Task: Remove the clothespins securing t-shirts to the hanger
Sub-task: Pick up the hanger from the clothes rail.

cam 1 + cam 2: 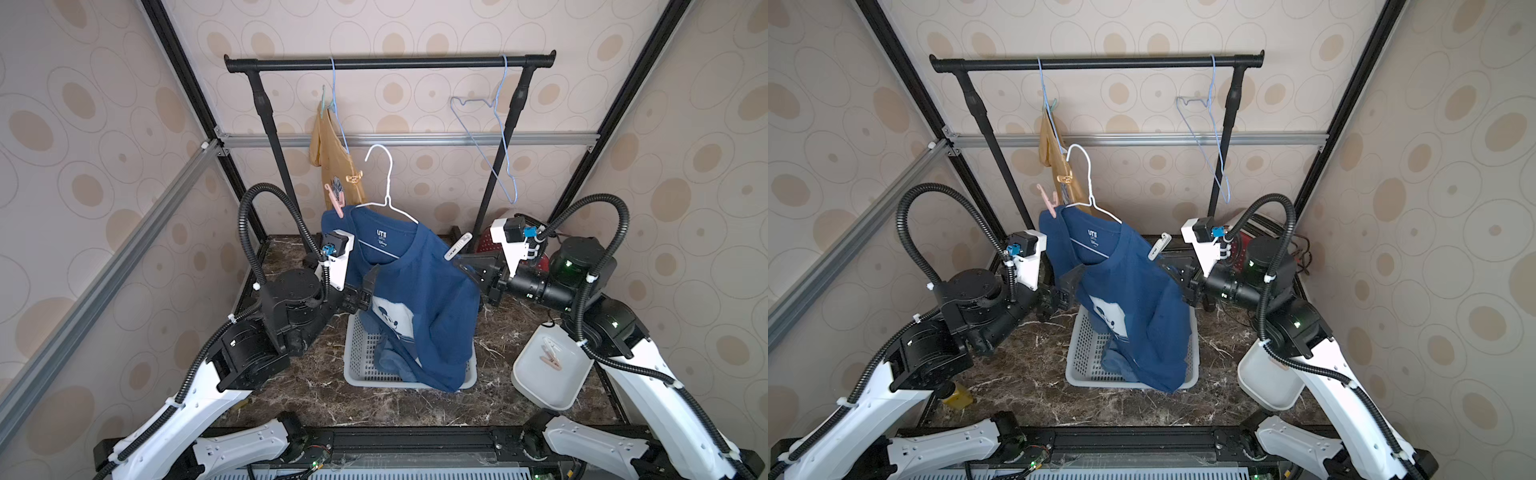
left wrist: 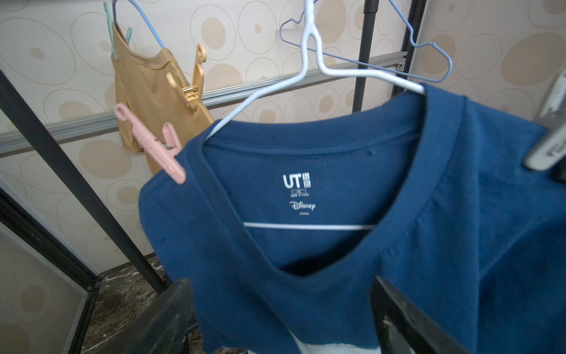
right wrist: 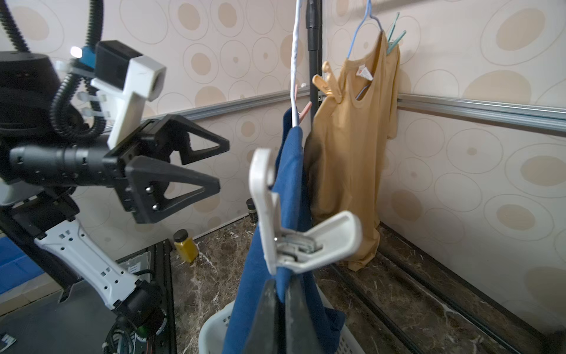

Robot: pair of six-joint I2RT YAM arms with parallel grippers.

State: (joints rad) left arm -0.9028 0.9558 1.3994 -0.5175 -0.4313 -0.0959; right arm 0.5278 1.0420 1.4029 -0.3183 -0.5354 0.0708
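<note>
— Both top views?
— The right gripper (image 1: 463, 268) is pinched tight on the navy shirt (image 1: 428, 299), with the white clothespin (image 1: 457, 246) just above its tips. The left gripper (image 1: 368, 286) is at the shirt's front.
— Left wrist?
— Jaws spread wide, gripping nothing. The pink clothespin (image 2: 150, 144) is up beyond one finger.
— Right wrist?
— The white clothespin (image 3: 294, 220) is just past the clamped fingertips (image 3: 266, 306).

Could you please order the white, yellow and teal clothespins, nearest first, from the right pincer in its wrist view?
1. White plastic clothespin, on navy t-shirt beside right pincer.
2. Yellow plastic clothespin, near shoulder of mustard t-shirt.
3. Teal plastic clothespin, far shoulder.
</note>
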